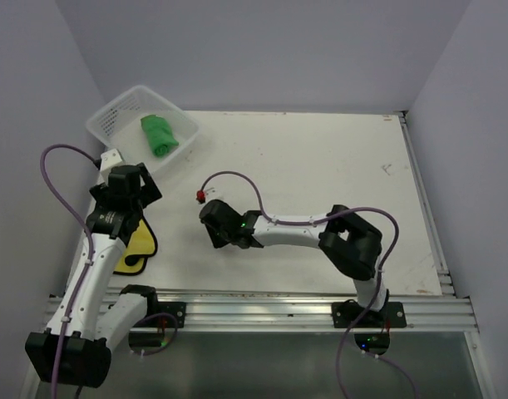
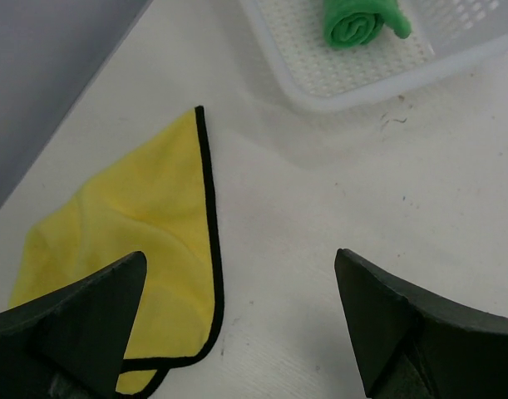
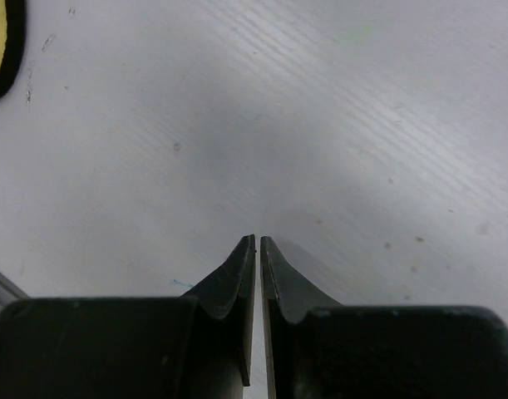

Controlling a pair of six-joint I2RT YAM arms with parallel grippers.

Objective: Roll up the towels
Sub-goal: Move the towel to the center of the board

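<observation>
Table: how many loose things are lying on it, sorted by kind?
Towels: 2, the green towel, rolled up in the basket, and the yellow towel, flat on the table
Baskets: 1, the basket
Total: 3

Soft matt cloth yellow towel [image 2: 129, 216]; plastic mesh basket [image 2: 353, 71].

The left arm [image 1: 91, 266] covers most of the yellow towel [image 1: 137, 245] in the top view. From the left wrist, the yellow towel runs under a finger [image 2: 71, 324] of the left gripper [image 2: 241, 258] and off the bottom edge, and the top edge cuts the basket [image 2: 320, 91] and the green towel [image 2: 357, 23]. The right wrist view catches only a sliver of the yellow towel at its left edge. A small red thing [image 1: 200, 196] at the end of a purple cable [image 1: 233, 174] is too small to identify.
</observation>
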